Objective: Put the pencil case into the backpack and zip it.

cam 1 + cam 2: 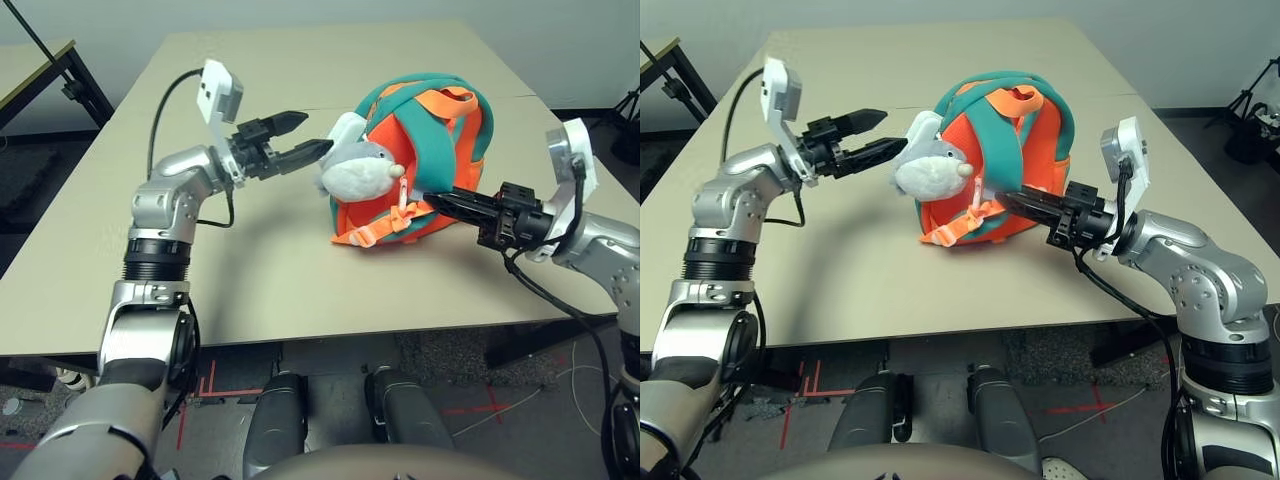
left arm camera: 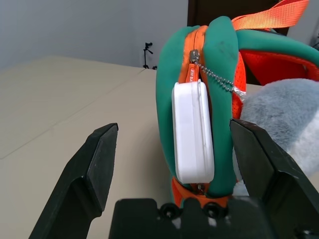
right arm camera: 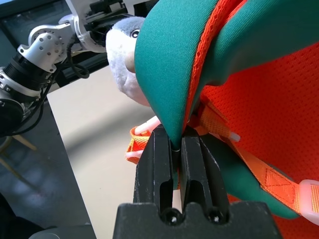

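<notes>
Pale tabletop [image 1: 270,280], plain wall behind, the work standing upright on the near part of the table. Item, for you to note first: one white pencil case [image 2: 193,132], on edge in the side opening of the backpack [image 2: 169,89], its narrow side facing out between the teal edges; how deep it sits you cannot tell, but enough stands proud that it probably needs a further push. The snug opening appears to be what keeps it there, as no finger touches it. Item: zipper pull [image 2: 194,56], just above the case, with a ball chain [image 2: 217,78]; the opening is unzipped where the case stands, and closing over it now would likely jam. Item: left gripper [image 1: 318,132], fingers spread wide, holding nothing, aimed at the case's side of the bag; your likely next move is to press the case inward, then take the pull. Item: plush toy [image 1: 360,178], hanging beside that opening, close enough to be caught by your left finger. Item: right gripper [image 3: 173,130], fingers closed on the teal shoulder strap [image 3: 159,74], presumably your anchor, so the soft bag neither tips nor slides under the push.
</notes>
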Controlling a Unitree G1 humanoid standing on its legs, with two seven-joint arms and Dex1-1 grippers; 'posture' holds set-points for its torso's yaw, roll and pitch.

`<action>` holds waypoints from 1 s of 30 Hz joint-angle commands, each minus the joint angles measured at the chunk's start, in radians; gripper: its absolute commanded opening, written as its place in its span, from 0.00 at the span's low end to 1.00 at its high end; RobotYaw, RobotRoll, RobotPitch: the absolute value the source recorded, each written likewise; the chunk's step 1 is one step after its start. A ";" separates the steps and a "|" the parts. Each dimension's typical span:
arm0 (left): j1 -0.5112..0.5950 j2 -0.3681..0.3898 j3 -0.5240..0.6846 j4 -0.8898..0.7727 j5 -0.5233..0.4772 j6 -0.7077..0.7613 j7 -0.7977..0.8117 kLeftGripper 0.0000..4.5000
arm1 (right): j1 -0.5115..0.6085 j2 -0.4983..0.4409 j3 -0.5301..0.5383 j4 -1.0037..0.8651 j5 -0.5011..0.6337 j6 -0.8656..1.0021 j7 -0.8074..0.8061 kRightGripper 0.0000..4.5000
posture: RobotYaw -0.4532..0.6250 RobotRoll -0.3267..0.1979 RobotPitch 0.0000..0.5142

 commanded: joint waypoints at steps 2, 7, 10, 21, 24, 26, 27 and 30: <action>0.048 0.025 0.016 -0.080 -0.030 0.053 0.017 0.99 | -0.020 0.013 0.019 -0.002 0.012 -0.024 0.037 0.00 | 0.33 0.62 0.12; 0.072 0.019 0.023 -0.108 -0.041 0.069 0.040 0.91 | -0.030 0.012 0.021 0.007 0.010 -0.020 0.046 0.00 | 0.34 0.62 0.14; 0.073 0.012 0.018 -0.104 -0.039 0.063 0.046 0.71 | -0.034 0.011 0.022 0.009 0.009 -0.019 0.049 0.00 | 0.33 0.62 0.14; 0.036 -0.040 -0.008 -0.016 -0.020 0.020 0.039 0.00 | -0.029 0.011 0.014 -0.004 0.011 -0.016 0.043 0.00 | 0.31 0.62 0.14; 0.011 -0.066 -0.021 0.040 -0.007 -0.010 0.036 0.00 | -0.026 0.012 0.012 -0.010 0.013 -0.014 0.039 0.00 | 0.31 0.62 0.14; -0.008 -0.082 -0.031 0.078 0.002 -0.030 0.031 0.00 | -0.024 0.012 0.011 -0.013 0.014 -0.013 0.038 0.00 | 0.30 0.62 0.15; -0.016 -0.091 -0.033 0.096 0.001 -0.035 0.026 0.00 | -0.023 0.012 0.011 -0.015 0.014 -0.013 0.037 0.00 | 0.30 0.62 0.15; -0.034 -0.113 -0.041 0.140 -0.001 -0.047 0.012 0.00 | -0.020 0.012 0.009 -0.020 0.016 -0.012 0.034 0.00 | 0.30 0.62 0.15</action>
